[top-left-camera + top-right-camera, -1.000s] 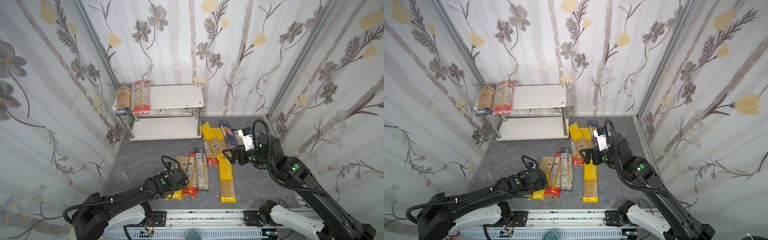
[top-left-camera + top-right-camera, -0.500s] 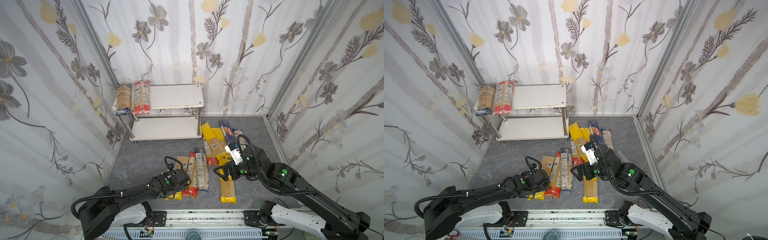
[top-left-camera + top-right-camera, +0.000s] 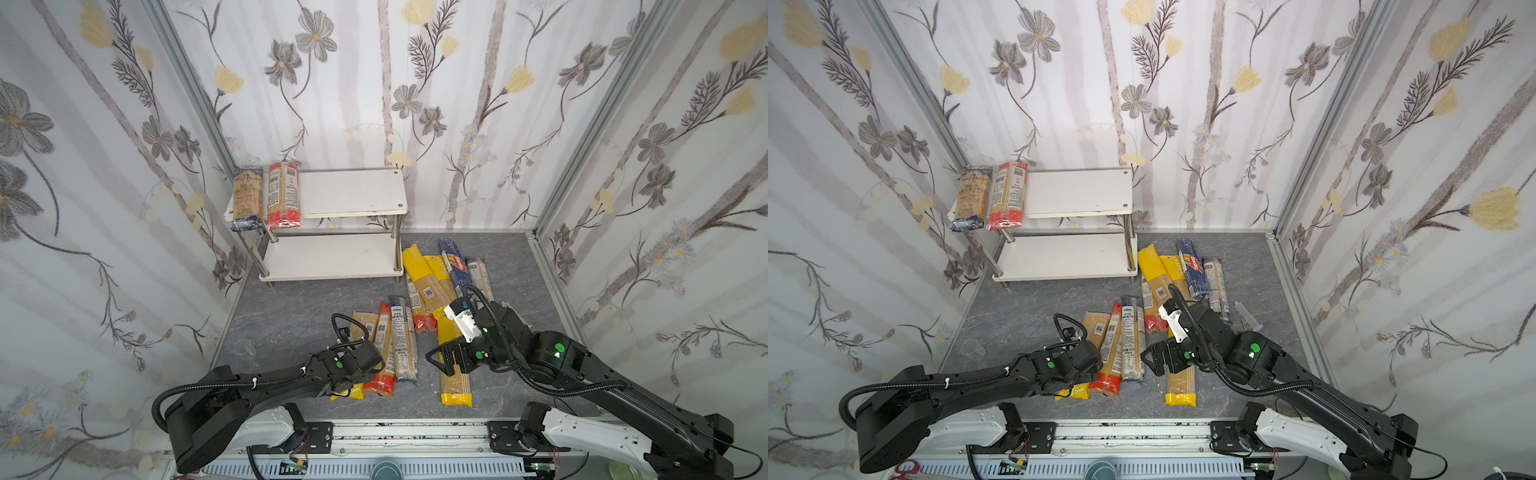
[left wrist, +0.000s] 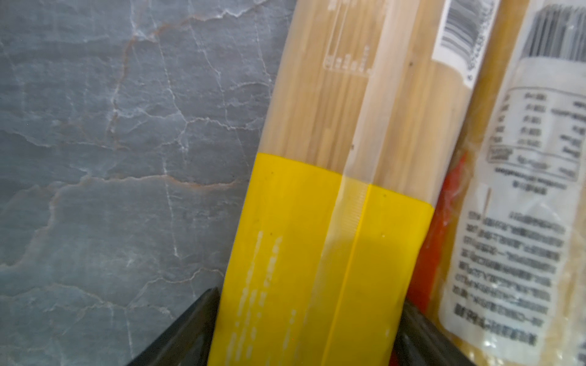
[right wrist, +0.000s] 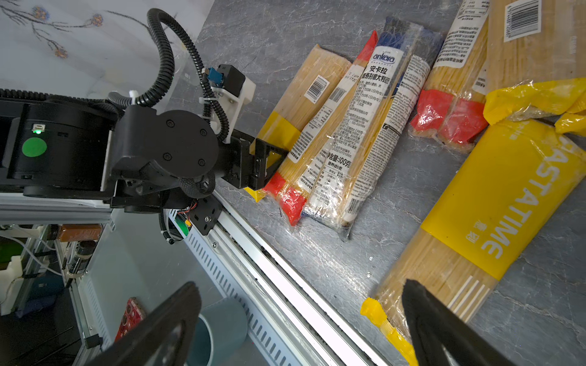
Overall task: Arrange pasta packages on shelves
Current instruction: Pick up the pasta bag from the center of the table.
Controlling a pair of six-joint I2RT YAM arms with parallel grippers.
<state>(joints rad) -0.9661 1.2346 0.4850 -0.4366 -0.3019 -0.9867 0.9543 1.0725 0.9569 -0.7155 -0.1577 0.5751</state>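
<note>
Left gripper (image 4: 307,298), hidden in both top views, straddles a yellow-ended pasta packet (image 4: 317,206) in its wrist view, jaws apart; right gripper (image 5: 299,283) gapes wide.

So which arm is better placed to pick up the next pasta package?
Left. The left gripper is down at the table, its fingers on either side of the yellow-ended packet. The right gripper hangs open above another yellow packet, not yet around it.
</note>
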